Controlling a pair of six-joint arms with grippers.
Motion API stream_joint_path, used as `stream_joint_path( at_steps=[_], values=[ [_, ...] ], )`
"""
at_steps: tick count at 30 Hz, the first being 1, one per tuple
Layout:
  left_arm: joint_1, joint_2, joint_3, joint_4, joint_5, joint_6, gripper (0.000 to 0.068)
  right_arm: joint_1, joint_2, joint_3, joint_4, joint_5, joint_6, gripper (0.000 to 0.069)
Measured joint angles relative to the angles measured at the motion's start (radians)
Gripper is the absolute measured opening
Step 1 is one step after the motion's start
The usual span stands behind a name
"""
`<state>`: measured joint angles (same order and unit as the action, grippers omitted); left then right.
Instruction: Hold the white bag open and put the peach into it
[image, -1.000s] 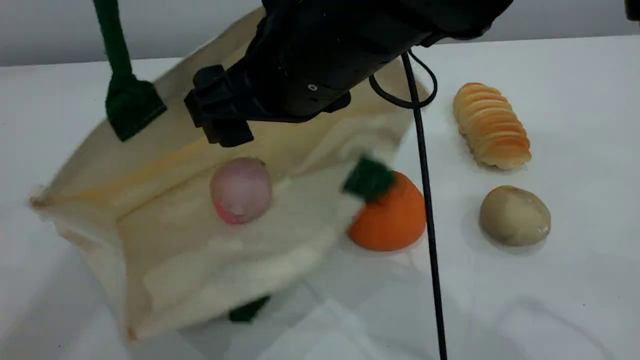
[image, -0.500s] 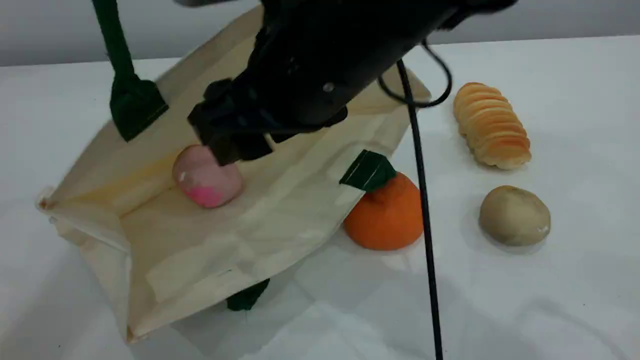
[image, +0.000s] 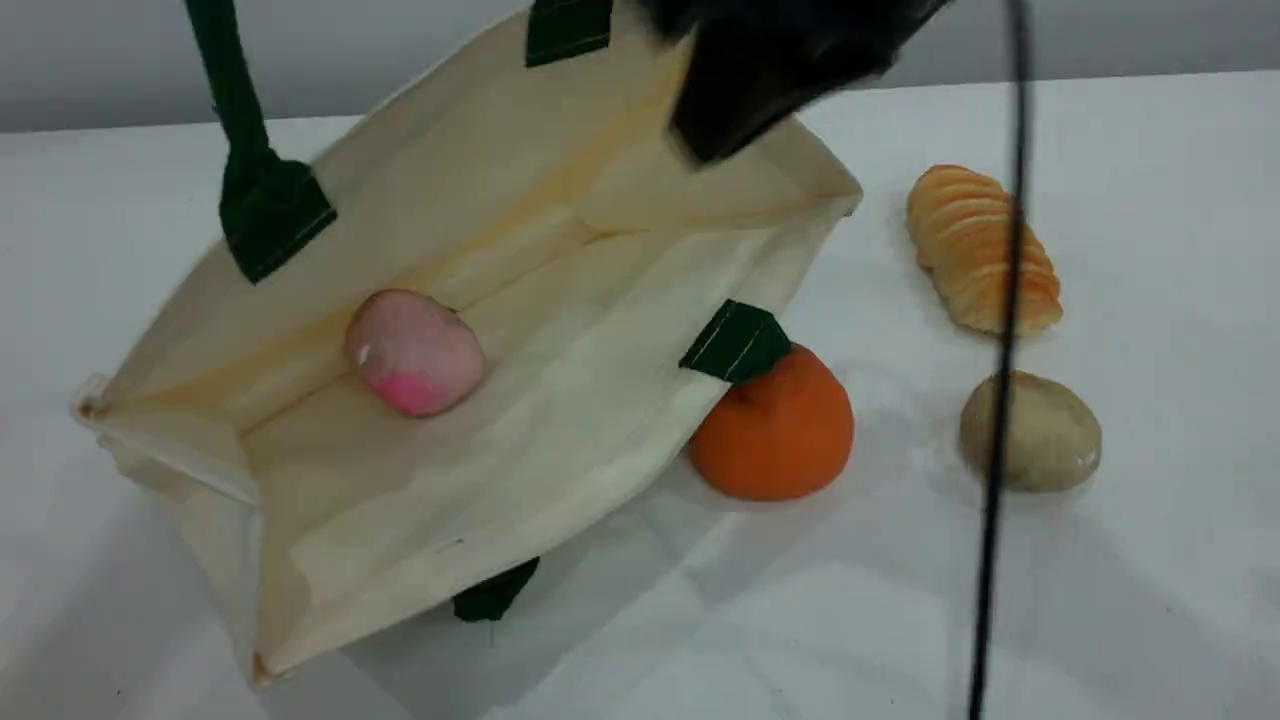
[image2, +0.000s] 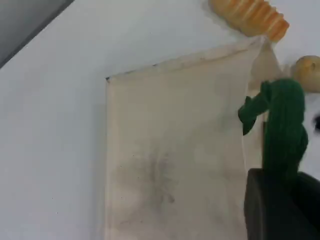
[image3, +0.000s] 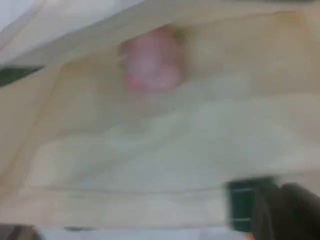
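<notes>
- The small pale pink speckled peach (image: 413, 351) lies inside the cream-white fabric tote bag (image: 560, 400); releasing the dark green rope handle (image2: 285, 125) clamped in the left pincer (image2: 280, 200) could collapse the mouth.
- The right pincer (image3: 287, 212), blurred and apparently empty and open, might snag the rim.

From the scene view we are looking down obliquely across the table (image: 1150, 600). The left wrist view is facing the white bag (image2: 170, 150) from outside; the blurred, close right wrist view is sharing its interior with the scene view.
</notes>
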<state>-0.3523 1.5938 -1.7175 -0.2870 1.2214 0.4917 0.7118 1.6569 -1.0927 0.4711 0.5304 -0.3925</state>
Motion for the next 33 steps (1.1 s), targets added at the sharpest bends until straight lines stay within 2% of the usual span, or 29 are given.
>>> stream_joint_path(
  at_steps=[10, 14, 28, 31, 33],
  values=[
    [0.0, 0.0, 0.0, 0.0, 0.0, 0.0, 0.0094, -0.162, -0.204, -0.001, -0.39, 0.036, 0.367, 0.001],
    [0.0, 0.0, 0.0, -0.001, 0.0, 0.0, 0.0094, -0.175, -0.244, -0.001, -0.501, 0.08, 0.481, 0.001],
    [0.0, 0.0, 0.0, -0.004, 0.0, 0.0, 0.0096, -0.175, -0.241, -0.001, -0.525, 0.102, 0.498, 0.0015],
    [0.0, 0.0, 0.0, -0.004, 0.0, 0.0, 0.012, -0.175, -0.241, -0.001, -0.525, 0.102, 0.497, 0.0019],
    [0.0, 0.0, 0.0, -0.004, 0.0, 0.0, 0.0167, -0.175, -0.241, -0.001, -0.525, 0.102, 0.497, 0.002]
  ],
)
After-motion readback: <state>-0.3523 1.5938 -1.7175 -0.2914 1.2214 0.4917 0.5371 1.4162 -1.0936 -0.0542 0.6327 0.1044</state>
